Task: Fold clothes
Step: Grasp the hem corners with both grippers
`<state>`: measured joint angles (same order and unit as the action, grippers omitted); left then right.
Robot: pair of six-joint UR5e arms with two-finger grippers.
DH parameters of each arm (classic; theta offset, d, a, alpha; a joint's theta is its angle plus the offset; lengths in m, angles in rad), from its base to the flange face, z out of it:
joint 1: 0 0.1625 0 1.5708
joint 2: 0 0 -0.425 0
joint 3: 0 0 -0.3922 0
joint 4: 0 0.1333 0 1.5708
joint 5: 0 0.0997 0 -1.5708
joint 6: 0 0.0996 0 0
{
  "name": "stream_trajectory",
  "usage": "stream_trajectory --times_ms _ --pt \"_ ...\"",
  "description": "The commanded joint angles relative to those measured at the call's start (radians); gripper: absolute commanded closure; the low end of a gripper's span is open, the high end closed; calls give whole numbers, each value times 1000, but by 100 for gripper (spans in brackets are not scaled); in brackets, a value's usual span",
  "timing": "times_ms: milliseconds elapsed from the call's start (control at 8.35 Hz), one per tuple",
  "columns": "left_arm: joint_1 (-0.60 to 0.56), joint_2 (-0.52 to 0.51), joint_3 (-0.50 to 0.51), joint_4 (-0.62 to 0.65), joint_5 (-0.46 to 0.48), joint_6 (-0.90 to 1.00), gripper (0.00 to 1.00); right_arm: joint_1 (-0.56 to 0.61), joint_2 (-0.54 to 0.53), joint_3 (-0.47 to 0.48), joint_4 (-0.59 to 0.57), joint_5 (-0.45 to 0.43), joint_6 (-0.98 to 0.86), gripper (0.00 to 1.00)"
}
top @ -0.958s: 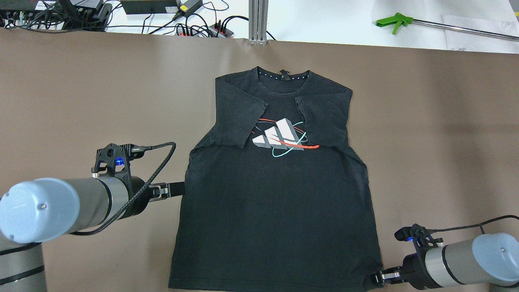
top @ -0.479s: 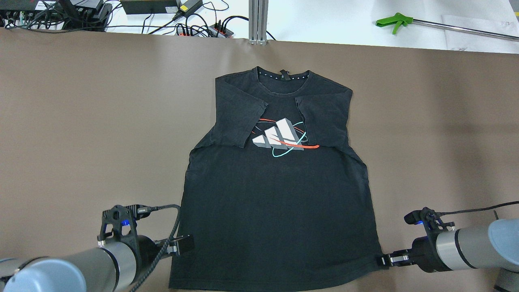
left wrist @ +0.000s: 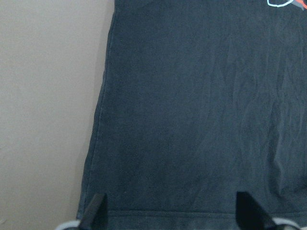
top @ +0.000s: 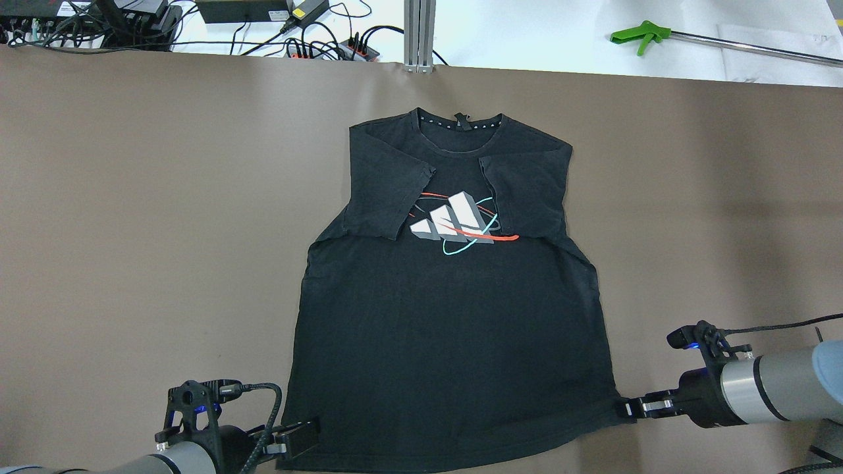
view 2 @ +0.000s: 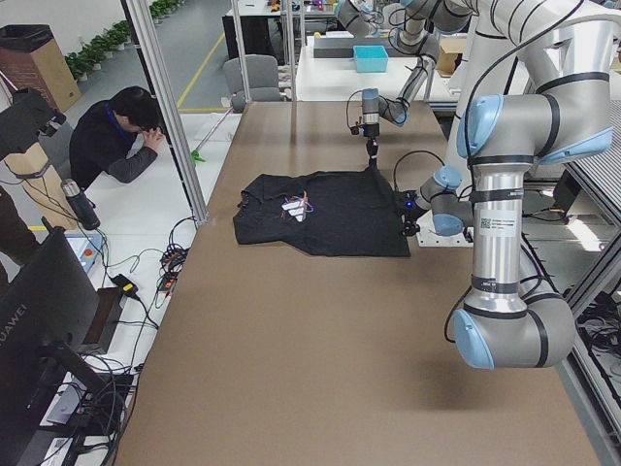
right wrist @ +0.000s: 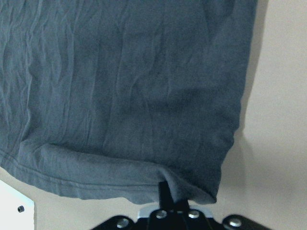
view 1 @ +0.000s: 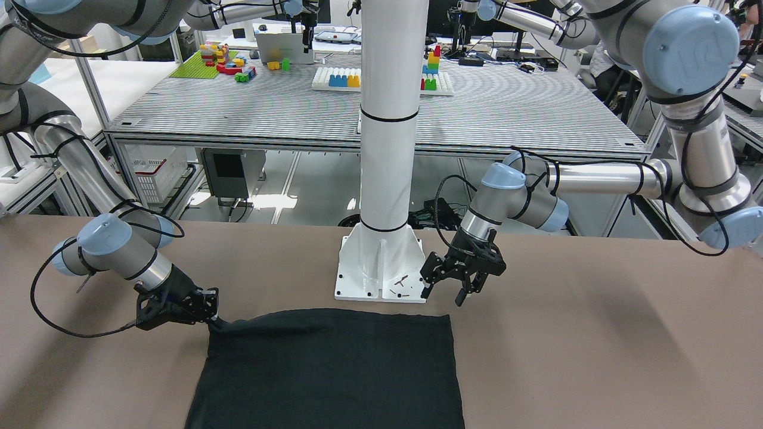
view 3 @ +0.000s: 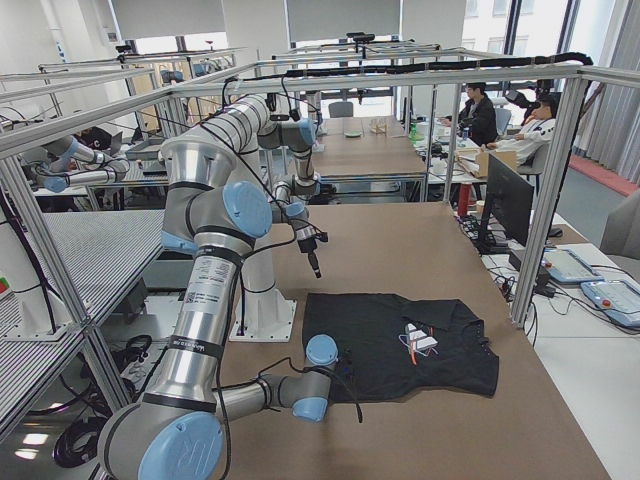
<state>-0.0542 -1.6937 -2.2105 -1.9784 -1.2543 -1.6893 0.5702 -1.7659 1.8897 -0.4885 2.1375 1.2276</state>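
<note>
The clothes are a black T-shirt [top: 448, 336] lying flat on the brown table, collar away from me, both sleeves folded in beside a white, red and cyan chest print [top: 458, 224]. My right gripper [top: 627, 409] is shut on the near-right hem corner; the pinched fold of hem shows in the right wrist view [right wrist: 168, 184], and the corner is raised a little [view 1: 216, 323]. My left gripper [view 1: 444, 292] hangs open just above the near-left hem corner [top: 290, 454]. Its fingertips [left wrist: 96, 213] stand wide apart over the hem, with nothing between them.
A green-handled grabber tool [top: 642, 33] lies on the white bench beyond the table, with cables and power strips [top: 329, 46] to its left. The robot's white pedestal [view 1: 381, 268] stands at the near table edge. A person [view 2: 121, 141] sits beyond the far side.
My left gripper has travelled from the shirt's left side edge back to its near-left hem corner. My right gripper has moved slightly forward and outward with the hem corner still in it.
</note>
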Motion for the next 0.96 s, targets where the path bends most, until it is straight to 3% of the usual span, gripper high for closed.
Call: stream_trajectory --times_ms 0,838 --pt "8 38 138 -211 7 39 6 8 9 0 2 2 0 100" --pt "51 42 215 -215 33 34 6 13 14 6 37 5 0 100"
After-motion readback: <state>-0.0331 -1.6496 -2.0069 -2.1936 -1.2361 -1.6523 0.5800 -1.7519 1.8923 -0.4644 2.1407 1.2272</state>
